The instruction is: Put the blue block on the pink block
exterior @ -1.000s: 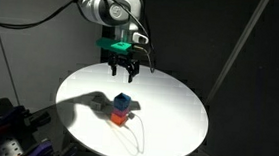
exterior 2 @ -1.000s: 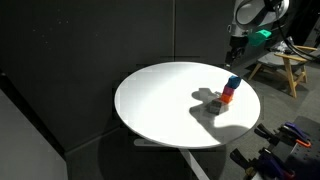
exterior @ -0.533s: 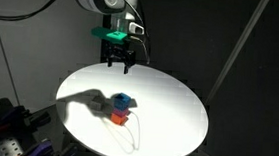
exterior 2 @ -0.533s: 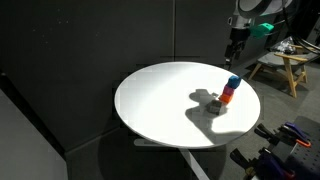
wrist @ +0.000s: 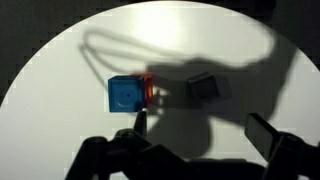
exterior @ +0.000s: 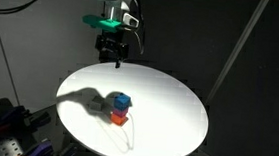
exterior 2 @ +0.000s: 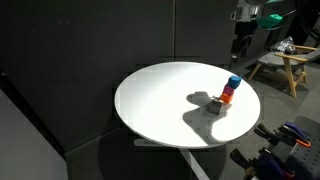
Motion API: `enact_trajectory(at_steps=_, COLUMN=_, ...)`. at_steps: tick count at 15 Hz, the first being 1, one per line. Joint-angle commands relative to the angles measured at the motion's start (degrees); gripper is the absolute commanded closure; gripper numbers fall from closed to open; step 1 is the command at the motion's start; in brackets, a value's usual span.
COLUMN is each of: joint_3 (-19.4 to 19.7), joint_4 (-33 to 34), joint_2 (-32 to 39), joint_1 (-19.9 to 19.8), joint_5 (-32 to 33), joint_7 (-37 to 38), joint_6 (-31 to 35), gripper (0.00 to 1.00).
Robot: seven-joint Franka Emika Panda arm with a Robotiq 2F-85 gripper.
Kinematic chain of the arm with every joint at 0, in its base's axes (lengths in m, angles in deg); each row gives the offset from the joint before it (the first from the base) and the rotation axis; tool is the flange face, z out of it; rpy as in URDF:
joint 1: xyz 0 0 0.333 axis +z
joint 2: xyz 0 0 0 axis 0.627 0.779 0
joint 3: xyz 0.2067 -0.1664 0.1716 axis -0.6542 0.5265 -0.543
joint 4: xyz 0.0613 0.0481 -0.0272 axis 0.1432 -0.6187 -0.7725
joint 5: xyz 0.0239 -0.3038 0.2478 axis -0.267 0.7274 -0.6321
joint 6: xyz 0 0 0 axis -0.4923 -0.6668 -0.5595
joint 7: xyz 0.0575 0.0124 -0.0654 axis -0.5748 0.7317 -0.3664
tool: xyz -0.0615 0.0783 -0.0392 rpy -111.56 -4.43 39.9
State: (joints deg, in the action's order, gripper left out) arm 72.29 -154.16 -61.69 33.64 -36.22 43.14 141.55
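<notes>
The blue block sits on top of a pink block, which sits on an orange-red block near the middle of the white round table. The blue and orange-red blocks show in the other exterior view, blue over orange-red, and in the wrist view. Another small cube lies beside the stack in the arm's shadow. It looks dark, so I cannot tell its colour. My gripper hangs high above the table's far edge, open and empty.
The table is backed by dark wall panels. A wooden armchair and equipment stand off its edge, and clutter sits below it.
My gripper has risen and drawn back from above the stack toward the table's far edge. The blocks have not moved.
</notes>
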Motion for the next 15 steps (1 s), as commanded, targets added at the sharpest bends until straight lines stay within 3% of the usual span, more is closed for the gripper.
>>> enact_trajectory(at_steps=1, joint_3=-0.3, joint_4=-0.8, joint_2=-3.21, joint_1=0.24, joint_5=1.56, joint_7=2.59, joint_6=-3.42, gripper=0.0)
enact_trajectory(at_steps=9, joint_3=-0.96, joint_4=-2.18, joint_2=-6.02, joint_1=0.47, joint_5=0.58, joint_7=7.96, joint_6=-2.64, gripper=0.0)
enact_trajectory(at_steps=15, joint_3=-0.64, joint_4=-0.94, joint_2=-4.06, joint_1=0.6, joint_5=0.3, joint_7=6.41, joint_6=-3.13, gripper=0.0)
